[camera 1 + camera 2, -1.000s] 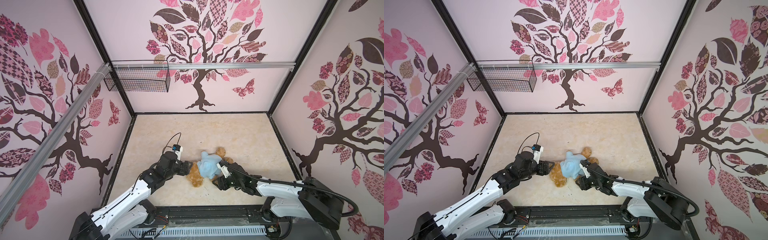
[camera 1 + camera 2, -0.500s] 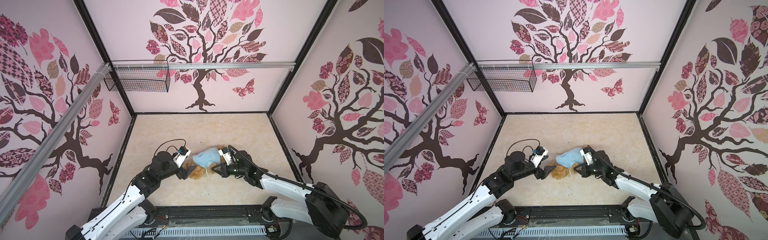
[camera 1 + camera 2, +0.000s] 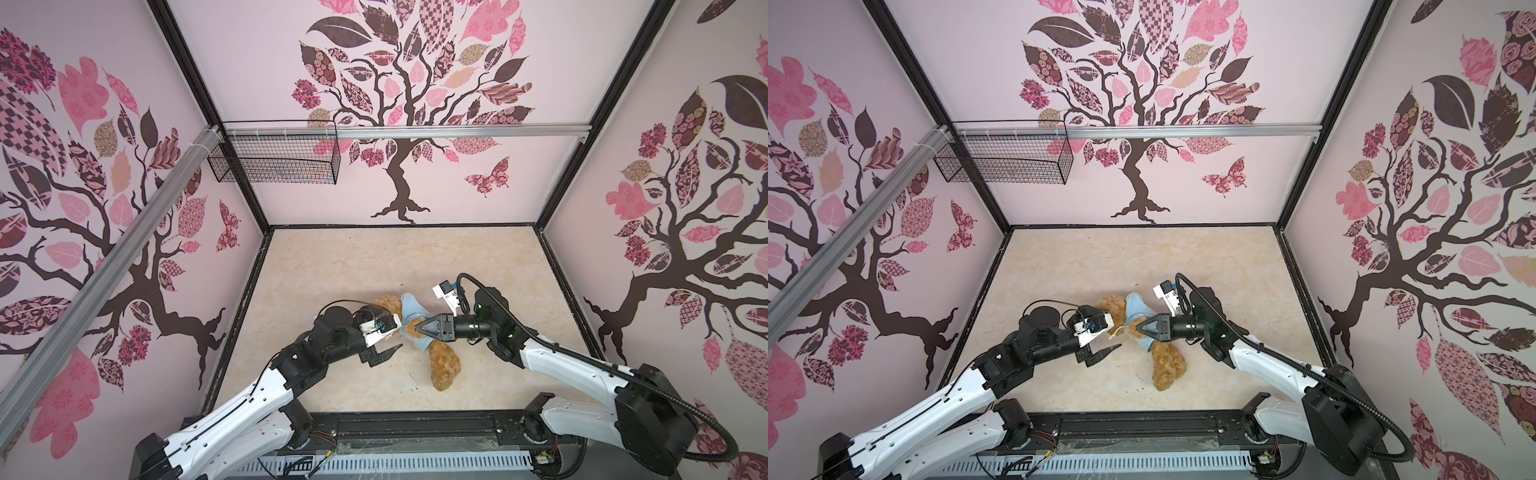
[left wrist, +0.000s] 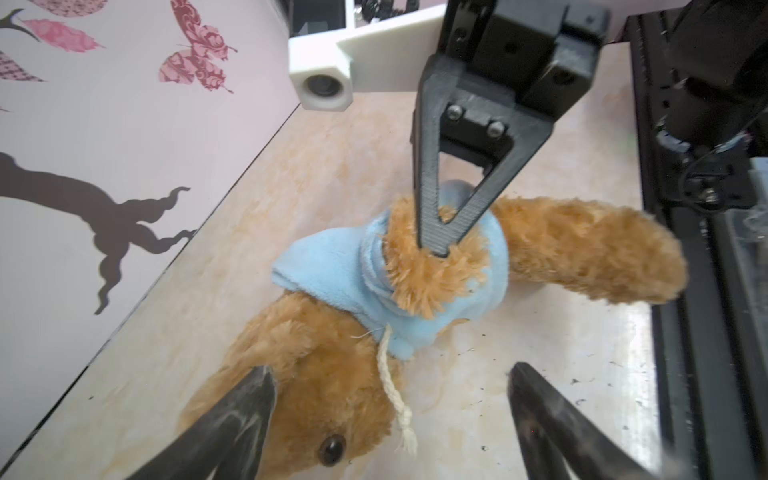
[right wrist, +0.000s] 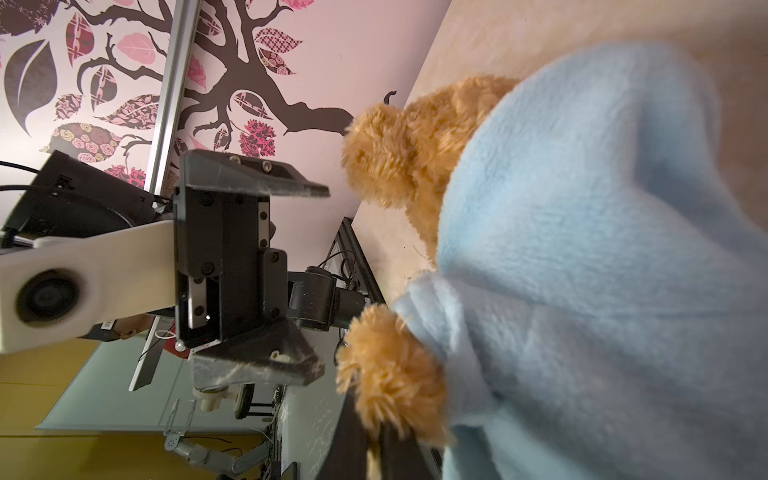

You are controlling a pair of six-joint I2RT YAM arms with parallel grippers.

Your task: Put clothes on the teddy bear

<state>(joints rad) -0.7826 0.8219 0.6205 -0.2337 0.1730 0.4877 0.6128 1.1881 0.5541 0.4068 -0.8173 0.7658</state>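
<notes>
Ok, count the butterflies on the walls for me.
3. One butterfly is on the back wall, right of the tree trunk; another butterfly is on the left wall, near the back corner, and a third is low on the right wall, near the front. More may sit on wall areas outside the views.

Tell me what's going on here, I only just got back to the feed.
The right gripper has its jaws shut on a paw of the teddy bear, right where the paw pokes out of a sleeve of the light blue shirt. The shirt sits bunched around the bear's body, with the head and a leg showing bare. The left gripper hovers with its jaws open by the bear's head, holding nothing. The bear lies on the table.
</notes>
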